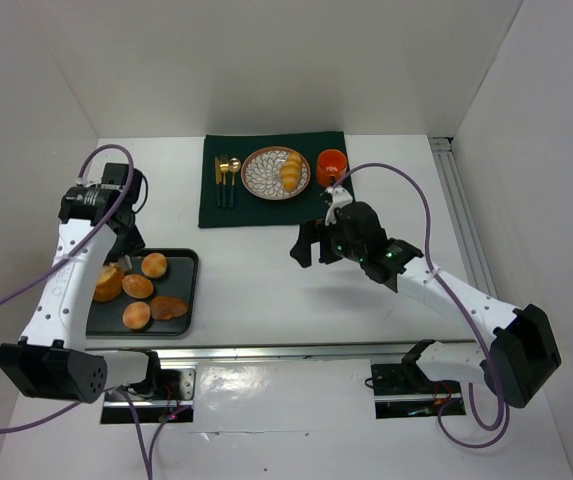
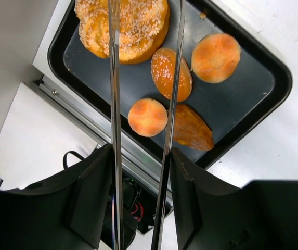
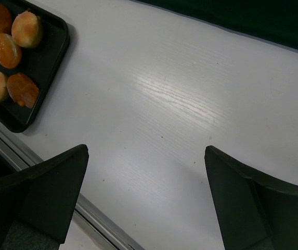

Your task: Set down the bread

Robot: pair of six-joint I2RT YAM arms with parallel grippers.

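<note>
The bread lies mostly on a black tray [image 1: 182, 282]: a large puffy seeded loaf [image 1: 108, 283], three small round buns [image 1: 154, 265] and a flat oval piece [image 1: 169, 308]. An elongated ridged roll [image 1: 292, 170] lies on a patterned plate [image 1: 262, 172]. My left gripper [image 1: 124, 248] is shut on metal tongs [image 2: 113, 104], whose two blades hang open above the tray, straddling a round bun [image 2: 146, 117] and reaching to the loaf [image 2: 133, 26]. My right gripper [image 1: 307, 246] is open and empty above the bare table, right of the tray [image 3: 44, 57].
A dark green mat [image 1: 216, 205] at the back holds the plate, gold cutlery [image 1: 226, 178] and an orange cup [image 1: 331, 165]. White walls enclose the table. A metal rail [image 1: 296, 350] runs along the near edge.
</note>
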